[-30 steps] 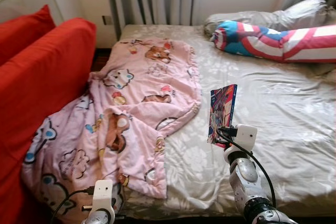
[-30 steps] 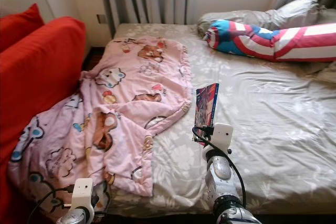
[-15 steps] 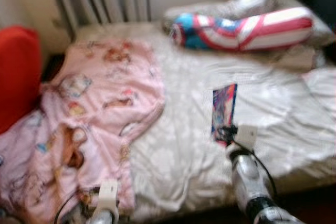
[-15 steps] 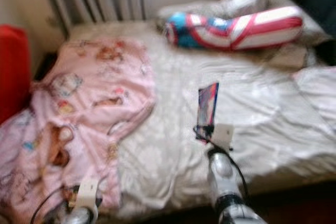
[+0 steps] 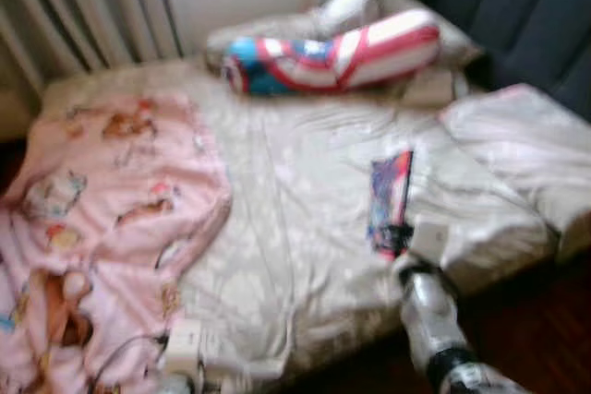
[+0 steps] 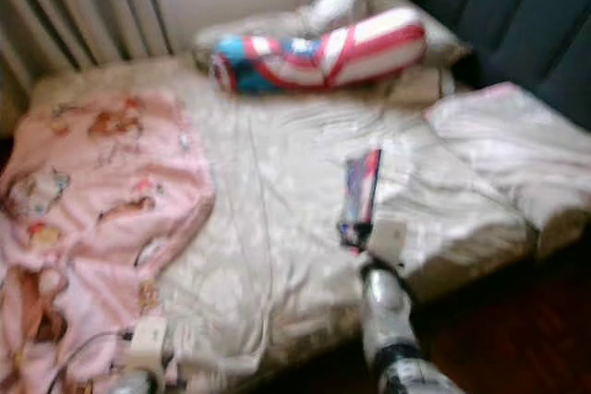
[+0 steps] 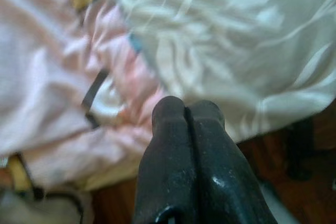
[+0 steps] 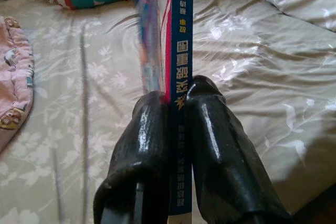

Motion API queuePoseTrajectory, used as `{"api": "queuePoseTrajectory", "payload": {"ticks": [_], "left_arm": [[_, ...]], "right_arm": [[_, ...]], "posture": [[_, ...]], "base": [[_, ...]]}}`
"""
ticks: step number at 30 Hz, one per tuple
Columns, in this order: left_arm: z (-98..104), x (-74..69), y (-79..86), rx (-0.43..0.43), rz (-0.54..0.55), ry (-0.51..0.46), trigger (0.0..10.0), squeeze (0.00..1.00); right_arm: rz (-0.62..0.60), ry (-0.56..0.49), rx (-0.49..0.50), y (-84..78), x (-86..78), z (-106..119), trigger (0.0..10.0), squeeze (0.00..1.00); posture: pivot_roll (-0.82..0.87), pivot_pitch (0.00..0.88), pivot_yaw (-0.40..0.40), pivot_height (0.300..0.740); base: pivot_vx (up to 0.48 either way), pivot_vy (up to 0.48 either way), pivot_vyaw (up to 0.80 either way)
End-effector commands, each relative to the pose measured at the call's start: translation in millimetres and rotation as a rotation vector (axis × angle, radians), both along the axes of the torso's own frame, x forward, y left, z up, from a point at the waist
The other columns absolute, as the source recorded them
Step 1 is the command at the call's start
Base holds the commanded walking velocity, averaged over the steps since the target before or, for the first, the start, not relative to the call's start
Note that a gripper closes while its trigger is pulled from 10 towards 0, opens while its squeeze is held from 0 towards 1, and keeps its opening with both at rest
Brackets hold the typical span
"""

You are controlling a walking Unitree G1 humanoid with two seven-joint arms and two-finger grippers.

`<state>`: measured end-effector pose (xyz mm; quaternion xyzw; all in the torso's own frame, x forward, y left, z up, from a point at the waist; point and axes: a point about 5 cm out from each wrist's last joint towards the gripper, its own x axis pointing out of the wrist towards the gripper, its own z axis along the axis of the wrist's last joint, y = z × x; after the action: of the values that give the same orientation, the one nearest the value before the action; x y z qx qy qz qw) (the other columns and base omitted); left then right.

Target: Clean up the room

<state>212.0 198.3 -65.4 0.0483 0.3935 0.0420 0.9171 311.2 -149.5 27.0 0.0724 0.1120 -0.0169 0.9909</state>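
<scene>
My right gripper (image 5: 392, 235) is shut on a thin colourful book (image 5: 389, 195), held upright over the bed (image 5: 295, 228). In the right wrist view the book's blue spine (image 8: 181, 51) stands clamped between both black fingers (image 8: 152, 129). A pink cartoon blanket (image 5: 92, 191) lies crumpled over the bed's left side. My left gripper (image 7: 186, 109) hangs low at the bed's near edge, shut with nothing between its fingers, above the blanket's hem (image 7: 63, 77).
A red, white and blue bolster (image 5: 332, 53) lies at the back of the bed. A pale folded quilt (image 5: 517, 145) sits at the right. Grey curtains (image 5: 83, 6) hang behind, a dark padded headboard at the right. Dark wooden floor (image 5: 517, 320) shows lower right.
The whole view has swung to the right: the red cushions have left the picture and the quilt and dark headboard have come in. The book stays gripped in my right gripper.
</scene>
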Motion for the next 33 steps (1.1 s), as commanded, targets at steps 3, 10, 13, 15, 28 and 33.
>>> {"api": "queuePoseTrajectory", "payload": {"ticks": [3,10,13,15,28,33], "left_arm": [[-5.1,-8.6,0.9,0.003,-0.005,0.035,10.0,0.0],[-6.2,-10.1,-0.3,0.003,-0.015,0.045,10.0,0.0],[-6.5,-10.4,-0.5,0.002,-0.015,0.048,10.0,0.0],[-6.7,-10.7,-0.6,-0.002,-0.013,0.049,10.0,0.0],[-7.1,-11.3,-1.8,-0.01,-0.018,0.048,10.0,0.0],[-7.4,-11.9,-1.5,-0.017,-0.015,0.049,10.0,0.0]], "right_arm": [[0.013,-0.054,-0.03,0.0,7.2,11.3,10.0,0.0],[0.082,-0.114,-0.071,8.3,7.4,16.7,10.0,0.0],[0.071,-0.09,-0.054,7.5,7.0,14.0,10.0,0.0],[0.063,-0.08,-0.05,5.9,6.8,12.8,10.0,0.0],[0.069,-0.089,-0.066,5.5,7.4,13.9,10.0,0.0],[0.095,-0.111,-0.115,8.7,7.5,16.2,10.0,0.0]], "posture": [[-0.04,0.048,-0.006,0.74],[-0.04,0.051,-0.007,0.74],[-0.04,0.051,-0.009,0.74],[-0.04,0.05,-0.01,0.74],[-0.04,0.05,-0.014,0.74],[-0.04,0.049,-0.012,0.74]], "base": [[0.0,0.0,0.0],[0.0,-0.18,0.57],[0.0,-0.261,0.26],[0.0,-0.259,0.0],[0.0,-0.289,0.0],[0.0,-0.34,0.69]]}}
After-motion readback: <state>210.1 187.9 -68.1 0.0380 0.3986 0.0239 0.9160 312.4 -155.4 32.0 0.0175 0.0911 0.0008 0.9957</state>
